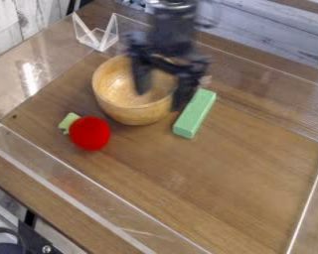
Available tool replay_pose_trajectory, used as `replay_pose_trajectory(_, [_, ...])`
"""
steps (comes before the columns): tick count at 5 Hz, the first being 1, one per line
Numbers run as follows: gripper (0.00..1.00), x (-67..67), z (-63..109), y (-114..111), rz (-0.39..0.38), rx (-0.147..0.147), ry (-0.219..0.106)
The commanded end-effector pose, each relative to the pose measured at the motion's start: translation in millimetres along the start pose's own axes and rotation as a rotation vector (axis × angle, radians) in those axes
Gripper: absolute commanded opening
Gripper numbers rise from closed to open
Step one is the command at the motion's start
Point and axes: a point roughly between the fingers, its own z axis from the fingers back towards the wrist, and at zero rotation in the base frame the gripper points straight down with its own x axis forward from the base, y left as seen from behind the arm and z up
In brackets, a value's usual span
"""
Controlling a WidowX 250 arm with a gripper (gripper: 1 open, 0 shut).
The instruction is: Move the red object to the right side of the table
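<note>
Red and rounded, the ball-like toy fruit [90, 133] sits on the desk [229, 184], down and to the left of the end effector [167, 81] as the camera sees it, apart from it; a small pale-green leafy tip [69, 122] shows at the fruit's upper left, on the side turned away from the end effector; the wooden bowl [119, 103] lies between fruit and end effector, its lower left rim near the fruit, its round hollow partly hidden by the dark fingers above; the end effector, black and smeared by motion blur, hangs over the bowl's upper right part with its fingers apart, and nothing shows clamped between them; whether either finger touches the rim I cannot tell; the green rectangular block [194, 114] lies on the desk just to the right of the end effector and below it in the view, slanting, its upper end leaning rightward, beside the bowl; the black arm [182, 15] comes in from the top edge, above the end effector; up and to the left of the end effector, beyond the bowl, stands a small clear plastic container [95, 36]; farthest from the end effector, in the bottom left corner, dark equipment [13, 241] is cut off by the frame
</note>
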Motion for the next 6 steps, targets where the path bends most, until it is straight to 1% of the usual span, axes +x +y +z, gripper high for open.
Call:
replay_pose_trajectory(1, [1.0, -15.1, -4.0, 29, -0.072, 0.019, -0.05])
replay_pose_trajectory(2, [1.0, -26.1, -18.3, 52, -0.122, 0.025, -0.063])
replay_pose_trajectory(3, [1.0, -30.9, -30.6, 68, -0.209, 0.026, -0.057])
replay_pose_trajectory(4, [1.0, -35.1, -42.1, 81, -0.252, 0.016, -0.057])
replay_pose_trajectory(5, [0.0, -33.2, -58.5, 71, -0.256, -0.013, -0.066])
replay_pose_trajectory(6, [0.0, -26.6, -69.2, 61, -0.199, -0.058, -0.079])
